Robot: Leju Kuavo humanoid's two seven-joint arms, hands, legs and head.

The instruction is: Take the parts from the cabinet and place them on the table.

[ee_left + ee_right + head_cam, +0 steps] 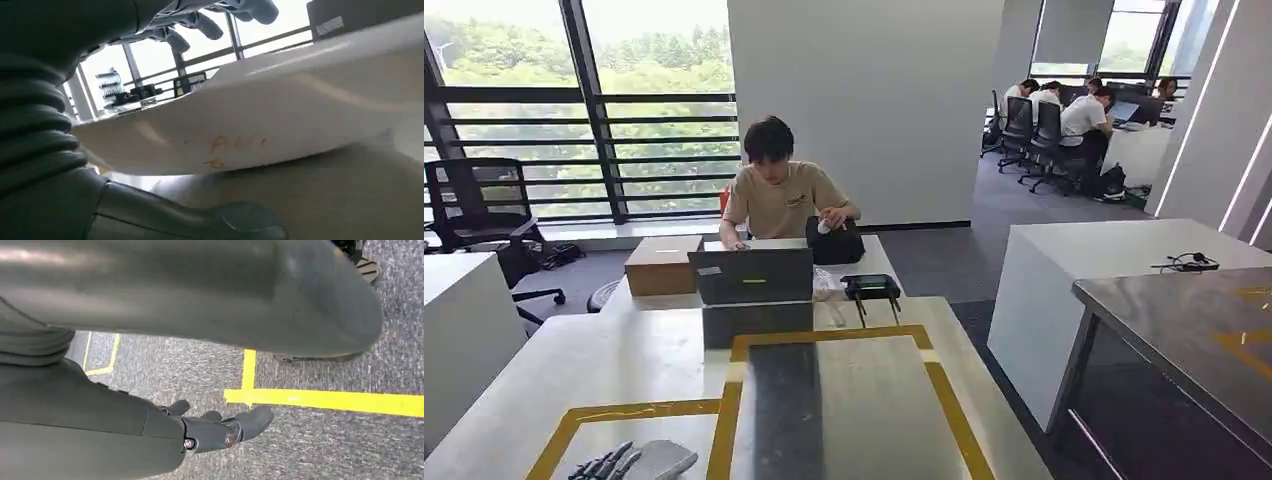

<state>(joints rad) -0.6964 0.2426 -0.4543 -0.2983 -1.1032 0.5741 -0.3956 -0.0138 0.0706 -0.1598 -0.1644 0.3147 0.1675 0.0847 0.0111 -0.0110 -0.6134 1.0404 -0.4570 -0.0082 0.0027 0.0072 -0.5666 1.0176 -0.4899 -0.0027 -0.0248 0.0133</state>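
Room: an open office with tall windows (544,110) across the upper left of the head view and a white pillar (864,100) at centre; grey carpet (325,450) with yellow floor tape (320,399) is seen in the right wrist view.
Surface: a pale table (514,390) fills the lower half of the head view, marked with yellow tape borders (944,400) and a dark panel (786,410).
Around: a person (779,195) is seated behind an open laptop (752,275) at centre; a cardboard box (662,265) lies left of it, a black bag (836,243) and a small black stand (870,288) to the right.
Background: people are seated at desks in the upper right.
Left hand (634,462): lowered on the table at the lower left, fingers spread, a pale, curved part held.
Right hand (220,430): hung above the carpet, fingers loosely apart, nothing held.
Parts: one in the left hand; others cannot be told.
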